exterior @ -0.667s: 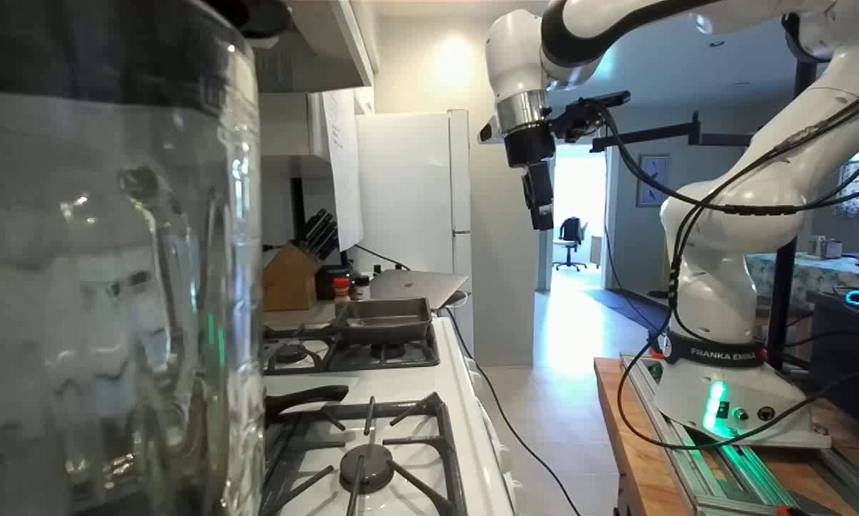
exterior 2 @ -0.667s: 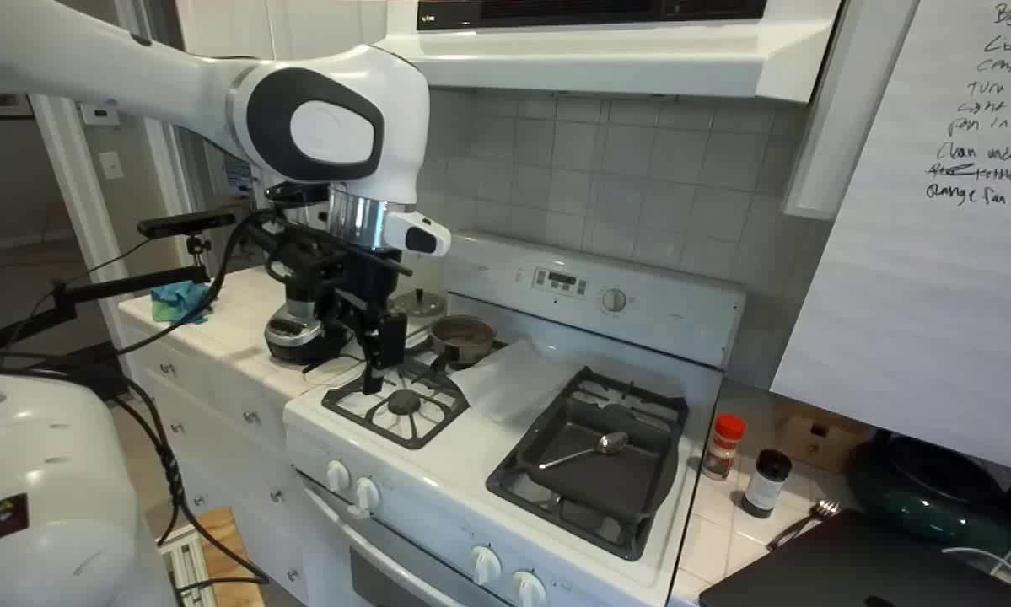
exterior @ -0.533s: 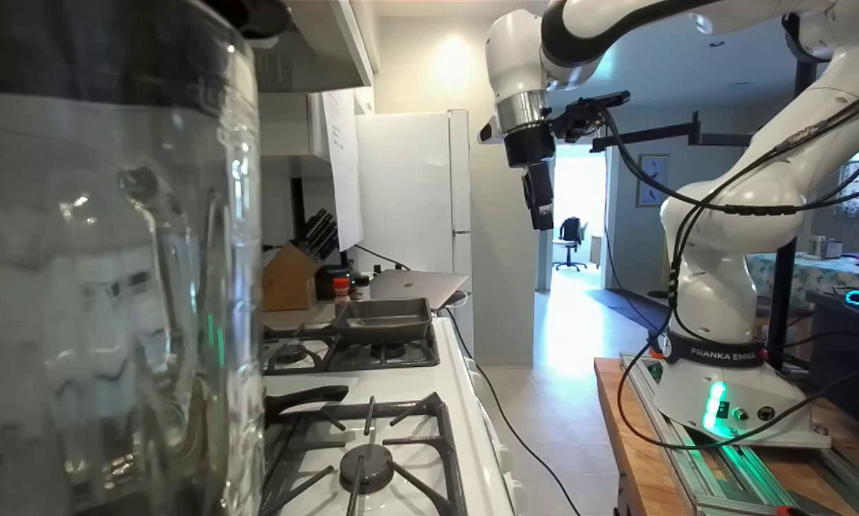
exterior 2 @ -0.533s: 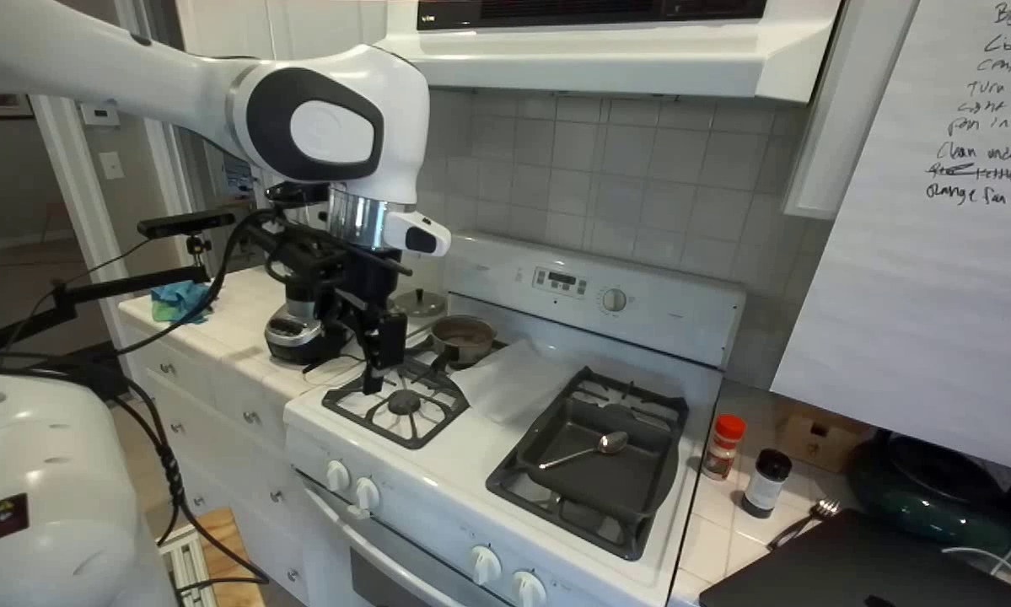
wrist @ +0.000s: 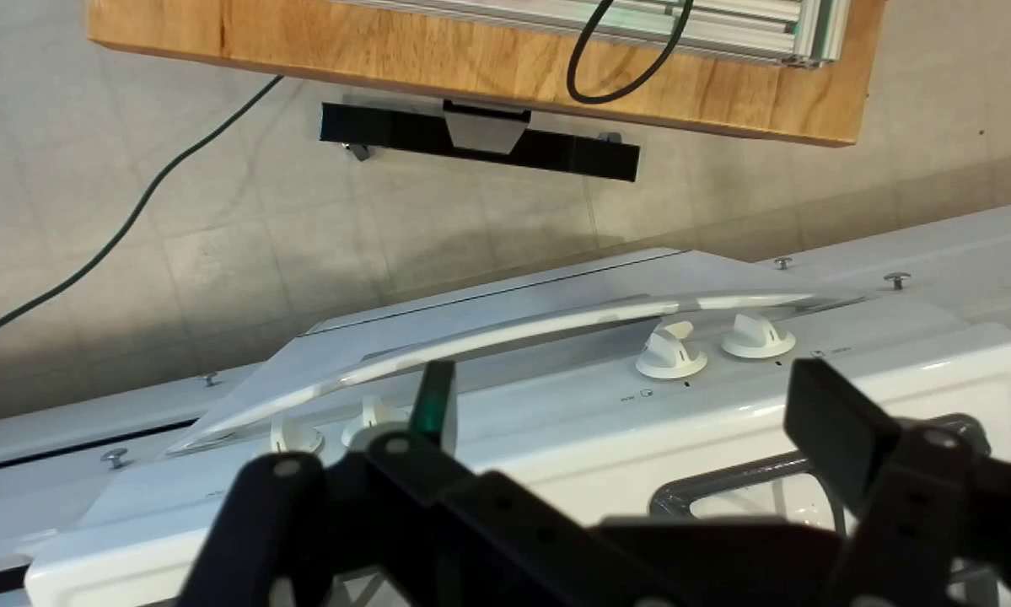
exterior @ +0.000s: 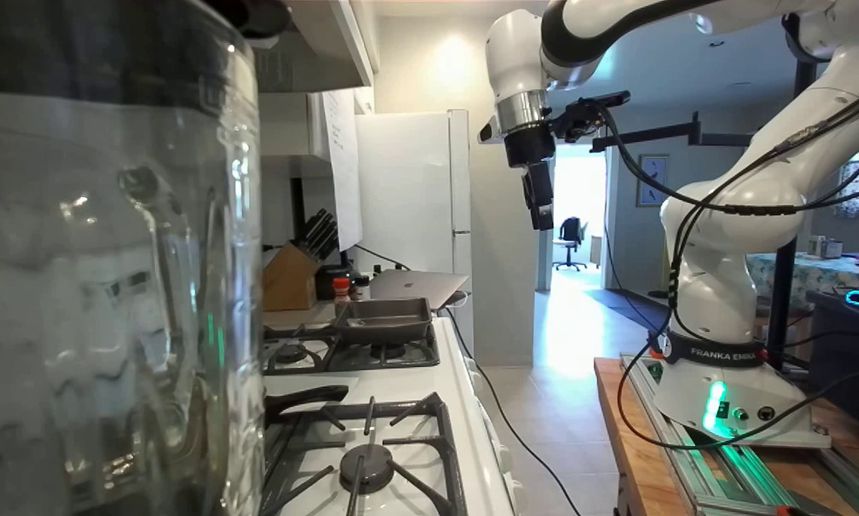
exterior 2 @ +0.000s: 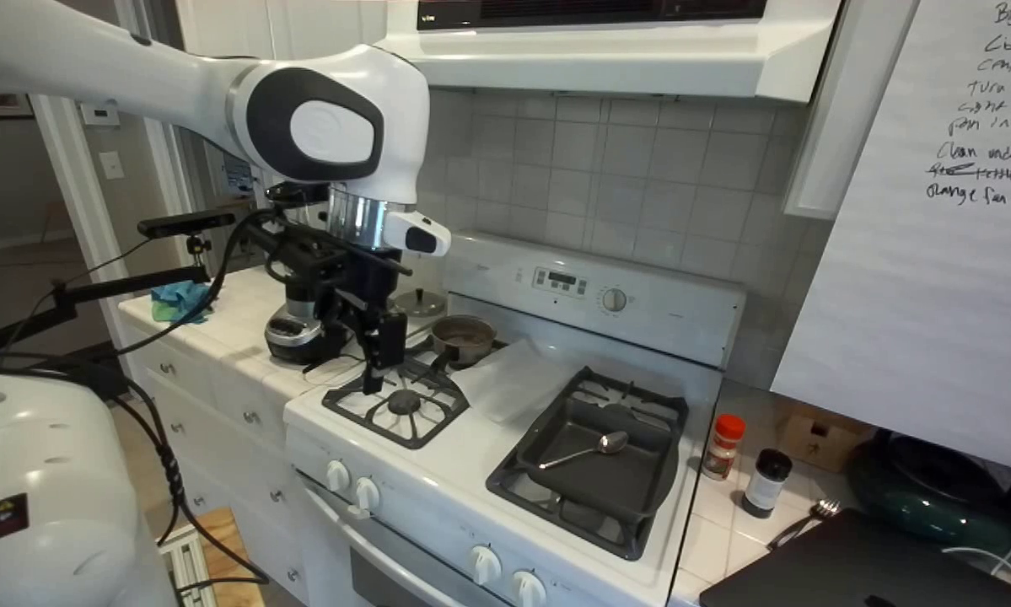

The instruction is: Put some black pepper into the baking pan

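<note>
Sitting on a black grate (exterior 2: pixel 636 544) of the white stove (exterior 2: pixel 463 472), the baking pan (exterior 2: pixel 598 485) carries a metal spoon (exterior 2: pixel 613 443), which lies inside with the end of its handle near the rim. Just past the stove's edge, on the tiled counter (exterior 2: pixel 718 529), a red-lidded shaker (exterior 2: pixel 723 448) and a black-lidded jar (exterior 2: pixel 766 484) stand upright, near each other but apart; their labels are too small to read. A fork (exterior 2: pixel 824 508) lies just beside the laptop (exterior 2: pixel 859 565), and a knife block (exterior: pixel 289 279) stands near the shaker in an exterior view. Across the stovetop from the pan, a saucepan (exterior 2: pixel 465 339) sits on a back burner.

The hand (wrist: pixel 627 403) hangs pointing down over the stove's front edge, well above it and well apart from the pan. In the wrist view its fingers (wrist: pixel 838 426) stand wide apart, and it has hold of nothing; the stove knobs (wrist: pixel 672 352) and the oven handle (wrist: pixel 522 330) show beyond them. A blue cloth (exterior 2: pixel 179 302) lies on the counter on the far side of the stove. A large clear jug (exterior: pixel 135 301) fills one side of an exterior view, close to the camera.
</note>
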